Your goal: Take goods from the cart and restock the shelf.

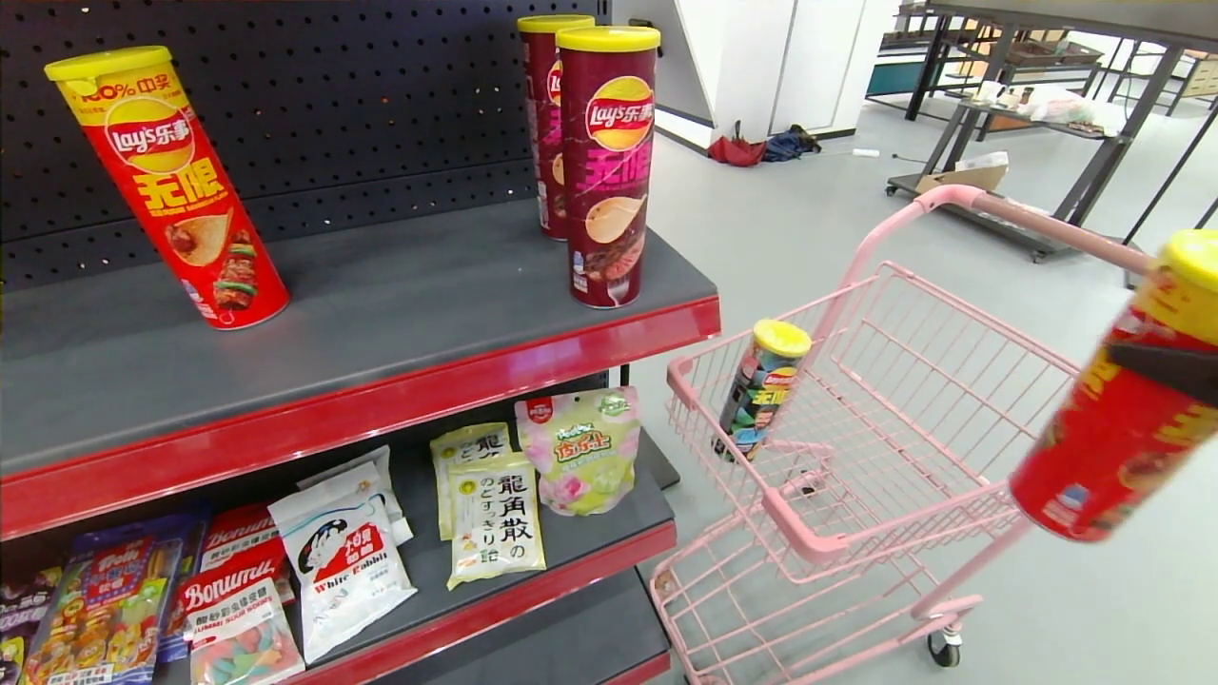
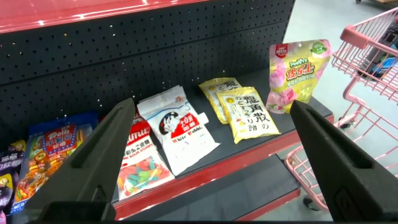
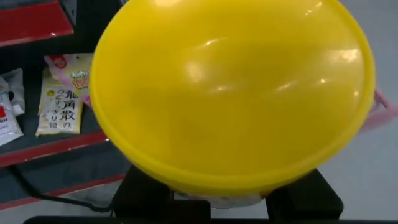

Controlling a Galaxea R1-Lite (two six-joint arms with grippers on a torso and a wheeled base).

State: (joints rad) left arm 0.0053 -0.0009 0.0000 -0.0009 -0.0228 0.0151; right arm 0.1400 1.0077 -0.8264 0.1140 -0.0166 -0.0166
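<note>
Right hand pinching tilted red chip can, pink cart just left of it. Left hand spread; candy bags on lower shelf ahead of it.

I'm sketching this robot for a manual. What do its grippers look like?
The left gripper has two long matte fingers, dark grey to black, flat-faced and angular, tapering to narrow tips, with no markings visible. The right gripper shows as a dark grey flat finger in the head view and black blocky parts in its wrist view, a thin black cable beside them.
</note>
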